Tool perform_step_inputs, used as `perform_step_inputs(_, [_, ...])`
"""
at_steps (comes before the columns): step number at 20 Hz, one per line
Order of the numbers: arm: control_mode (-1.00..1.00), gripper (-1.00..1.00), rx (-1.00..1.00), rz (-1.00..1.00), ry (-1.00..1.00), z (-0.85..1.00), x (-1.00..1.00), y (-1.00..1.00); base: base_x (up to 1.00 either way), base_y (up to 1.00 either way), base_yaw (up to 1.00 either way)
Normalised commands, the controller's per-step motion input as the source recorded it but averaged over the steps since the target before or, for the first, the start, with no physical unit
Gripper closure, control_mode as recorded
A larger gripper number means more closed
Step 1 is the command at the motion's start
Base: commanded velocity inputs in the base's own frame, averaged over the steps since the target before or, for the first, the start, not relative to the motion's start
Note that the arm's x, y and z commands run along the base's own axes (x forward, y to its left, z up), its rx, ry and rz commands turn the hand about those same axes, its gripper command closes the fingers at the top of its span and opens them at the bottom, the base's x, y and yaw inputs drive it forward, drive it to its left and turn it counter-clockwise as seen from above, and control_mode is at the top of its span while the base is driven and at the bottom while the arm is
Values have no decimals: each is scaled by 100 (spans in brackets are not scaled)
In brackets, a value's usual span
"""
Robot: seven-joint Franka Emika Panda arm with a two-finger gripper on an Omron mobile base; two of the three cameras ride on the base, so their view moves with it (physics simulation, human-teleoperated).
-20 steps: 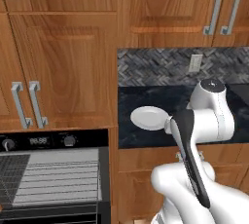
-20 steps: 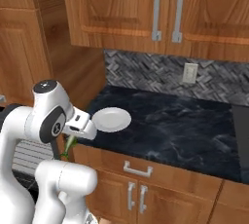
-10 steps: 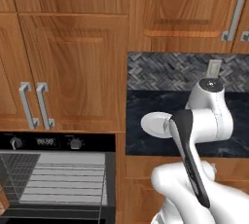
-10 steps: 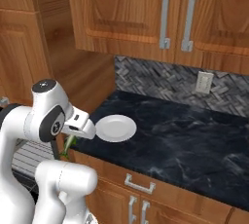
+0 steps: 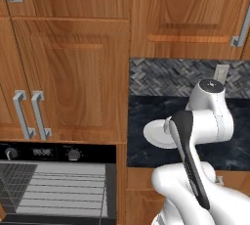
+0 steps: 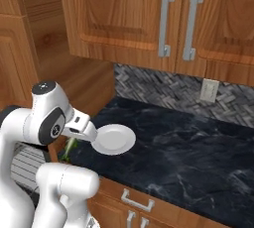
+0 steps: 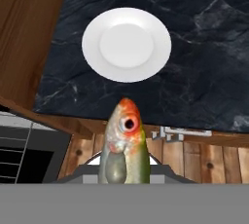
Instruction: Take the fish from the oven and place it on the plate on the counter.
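My own arm covers the near right rim of the plate (image 5: 155,133). The fish (image 7: 124,147) is between the pincer's fingertips, its tail cut off below. Left of the pincer, the oven (image 5: 53,182) runs off-frame.

Inventory for you, operator, by kind:

- Fish (image 7: 124,145): one, at 6 o'clock in the hand view.
- Plate (image 7: 126,44): one, white, at 12 o'clock from the fish.
- Counter (image 6: 188,147): one dark worktop.
- Oven (image 5: 53,182): one, at 8 o'clock in the left base view.
- Oven knobs (image 5: 74,154): you can count two on its top panel.
- Display (image 5: 41,152): one, between the knobs.
- Wall outlet (image 6: 209,90): one, at 2 o'clock in the right base view.
- Upper cabinet handles (image 6: 165,22): two, side by side, at 12 o'clock there.
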Motion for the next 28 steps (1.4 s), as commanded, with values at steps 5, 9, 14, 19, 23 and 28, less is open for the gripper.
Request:
perform_step_inputs(5, [100, 100, 0, 0, 0, 0, 0, 0, 9, -8, 0])
perform_step_inputs(9, [100, 100, 0, 0, 0, 0, 0, 0, 0, 0, 0])
perform_step_inputs(14, [100, 100, 0, 0, 0, 0, 0, 0, 0, 0, 0])
perform_step_inputs(19, [-100, 100, 0, 0, 0, 0, 11, 0, 0, 0, 0])
perform_step_inputs(23, [-100, 100, 0, 0, 0, -1, 53, 0, 0, 0, 0])
perform_step_inputs(28, [-100, 100, 0, 0, 0, -11, 65, -2, 0, 0, 0])
